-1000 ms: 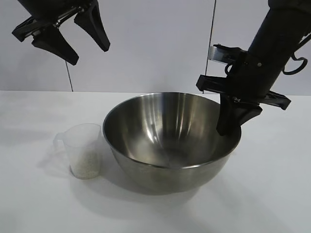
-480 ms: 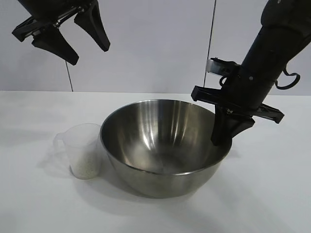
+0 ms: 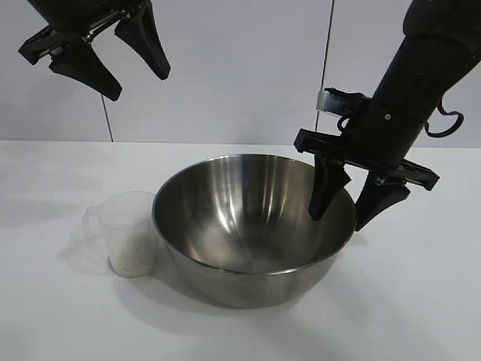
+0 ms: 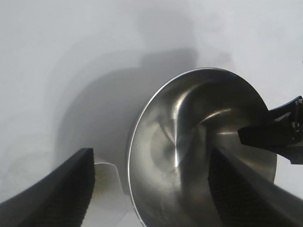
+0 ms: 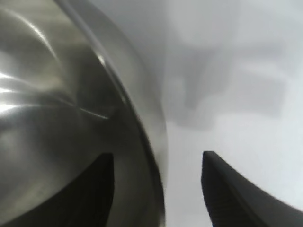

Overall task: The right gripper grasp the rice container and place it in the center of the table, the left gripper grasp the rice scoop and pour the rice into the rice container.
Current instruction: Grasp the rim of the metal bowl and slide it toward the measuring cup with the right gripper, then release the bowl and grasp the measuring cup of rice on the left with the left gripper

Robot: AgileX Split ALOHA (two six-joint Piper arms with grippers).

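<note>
Rice container (image 3: 252,226) at centre of bench (image 3: 421,301), right gripper (image 3: 344,214) spread wide astride its right rim, holding nothing, rice scoop (image 3: 129,233) with rice (image 3: 133,254) at lower left, left gripper (image 3: 135,75) wide apart, empty, upper left.

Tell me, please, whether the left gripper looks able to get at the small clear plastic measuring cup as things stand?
Probably yes: the left gripper hangs open above the cup, with nothing between; the steel bowl crowds one side.

We see the rice container (image 3: 252,248) as dull, satin grey steel with faint brushed streaks inside. The rice scoop (image 3: 130,233) looks like cloudy translucent plastic, and the table (image 3: 60,316) is smooth, matt white. Both grippers' fingers (image 3: 327,188) are matt black, finely textured.
</note>
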